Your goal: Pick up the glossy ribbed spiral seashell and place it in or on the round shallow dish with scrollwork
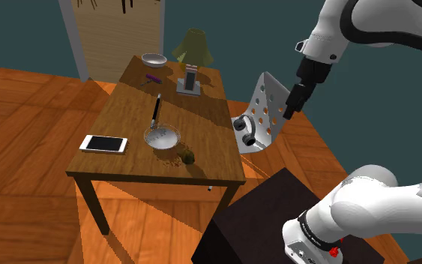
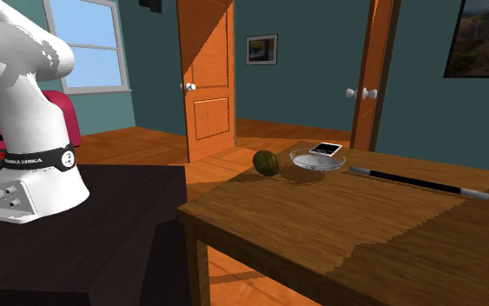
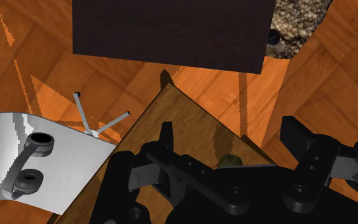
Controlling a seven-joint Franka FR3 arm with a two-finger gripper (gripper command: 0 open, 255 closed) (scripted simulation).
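Note:
The seashell (image 1: 189, 157) is a small dark olive, rounded lump on the wooden table (image 1: 127, 169), near the corner closest to the stand. Touching distance away sits the round shallow dish (image 1: 160, 138), clear and silvery. The second exterior view has the seashell (image 2: 267, 162) just left of the dish (image 2: 317, 160). My black gripper (image 1: 289, 109) hangs high, off the table's edge toward the shoulder view's right, well apart from both. In the wrist view the gripper (image 3: 229, 130) is open and empty, and the seashell (image 3: 230, 160) peeks out far below between the fingers.
A white phone (image 1: 103, 143), a black wand (image 1: 156, 109), a small bowl (image 1: 154, 58), a lamp (image 1: 194, 46) and a purple item (image 1: 153, 78) share the table. A grey perforated chair stands beside the table, under my gripper. The dark stand (image 1: 254, 225) is below.

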